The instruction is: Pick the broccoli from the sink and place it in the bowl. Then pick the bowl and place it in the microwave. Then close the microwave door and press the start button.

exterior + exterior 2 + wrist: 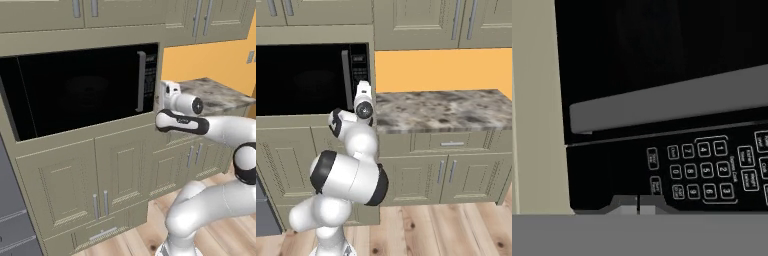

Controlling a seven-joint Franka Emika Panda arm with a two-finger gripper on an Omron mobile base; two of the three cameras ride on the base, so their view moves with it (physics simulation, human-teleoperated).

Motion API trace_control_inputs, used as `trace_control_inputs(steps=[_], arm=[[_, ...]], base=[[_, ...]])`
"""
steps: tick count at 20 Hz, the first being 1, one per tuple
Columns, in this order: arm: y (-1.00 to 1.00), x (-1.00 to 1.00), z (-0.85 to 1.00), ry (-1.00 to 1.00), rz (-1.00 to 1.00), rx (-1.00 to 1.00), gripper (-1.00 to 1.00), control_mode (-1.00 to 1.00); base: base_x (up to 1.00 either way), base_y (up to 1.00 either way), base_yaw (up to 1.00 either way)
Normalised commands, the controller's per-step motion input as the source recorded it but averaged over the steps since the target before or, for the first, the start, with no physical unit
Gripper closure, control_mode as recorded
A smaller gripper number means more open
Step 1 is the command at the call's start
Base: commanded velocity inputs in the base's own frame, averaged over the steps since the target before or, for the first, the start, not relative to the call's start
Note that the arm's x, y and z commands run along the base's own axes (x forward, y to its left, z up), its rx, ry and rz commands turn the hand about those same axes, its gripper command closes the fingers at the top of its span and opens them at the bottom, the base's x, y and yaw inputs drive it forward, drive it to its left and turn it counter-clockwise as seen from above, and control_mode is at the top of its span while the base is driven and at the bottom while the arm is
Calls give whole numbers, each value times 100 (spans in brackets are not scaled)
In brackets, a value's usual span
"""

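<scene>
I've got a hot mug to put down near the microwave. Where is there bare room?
The marble counter right of the microwave is bare from the orange wall to its front edge. Its left end is crowded: the arm and gripper work there at the control panel.

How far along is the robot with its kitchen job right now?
Nearly finished, it seems. The microwave door looks shut, flush with its frame; a bowl shows faintly through the dark glass. In hand: the gripper, fingertips together, is right at the control panel, beside a small button. Left: apparently only pressing start.
</scene>
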Motion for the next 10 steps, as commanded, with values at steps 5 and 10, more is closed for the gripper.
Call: trace_control_inputs(steps=[5, 10], arm=[[1, 42, 0, -1, 0, 1, 100, -100], [0, 44, 0, 0, 0, 0, 100, -100]], base=[[0, 0, 0], [0, 0, 0]])
